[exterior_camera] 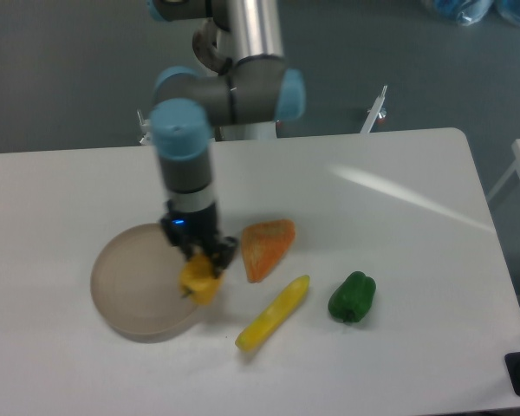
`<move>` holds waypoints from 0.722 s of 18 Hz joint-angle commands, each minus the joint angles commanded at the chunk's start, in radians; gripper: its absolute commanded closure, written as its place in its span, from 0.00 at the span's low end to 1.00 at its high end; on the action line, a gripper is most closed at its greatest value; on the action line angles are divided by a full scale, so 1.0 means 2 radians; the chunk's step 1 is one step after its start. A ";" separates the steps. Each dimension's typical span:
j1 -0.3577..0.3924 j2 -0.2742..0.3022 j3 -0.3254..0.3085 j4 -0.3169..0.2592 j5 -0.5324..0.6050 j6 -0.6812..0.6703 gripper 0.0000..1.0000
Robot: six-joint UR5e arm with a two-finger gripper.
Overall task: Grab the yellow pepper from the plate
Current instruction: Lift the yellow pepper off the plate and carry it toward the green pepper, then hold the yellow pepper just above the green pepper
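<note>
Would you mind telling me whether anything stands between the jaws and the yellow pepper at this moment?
Nothing visible does. The gripper is shut on the yellow pepper, which is held in the air above the right edge of the plate.

There are no words, numbers, labels or signs to read anywhere here.
</note>
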 joint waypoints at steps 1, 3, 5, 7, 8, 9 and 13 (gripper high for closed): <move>0.018 0.001 0.000 0.001 0.002 0.023 0.61; 0.053 0.000 0.011 0.000 -0.001 0.070 0.61; 0.067 -0.007 0.021 -0.001 -0.004 0.098 0.61; 0.084 -0.015 0.031 -0.001 -0.006 0.112 0.61; 0.085 -0.019 0.038 -0.001 -0.007 0.114 0.61; 0.086 -0.024 0.043 -0.002 -0.007 0.114 0.61; 0.088 -0.025 0.044 -0.001 -0.006 0.115 0.61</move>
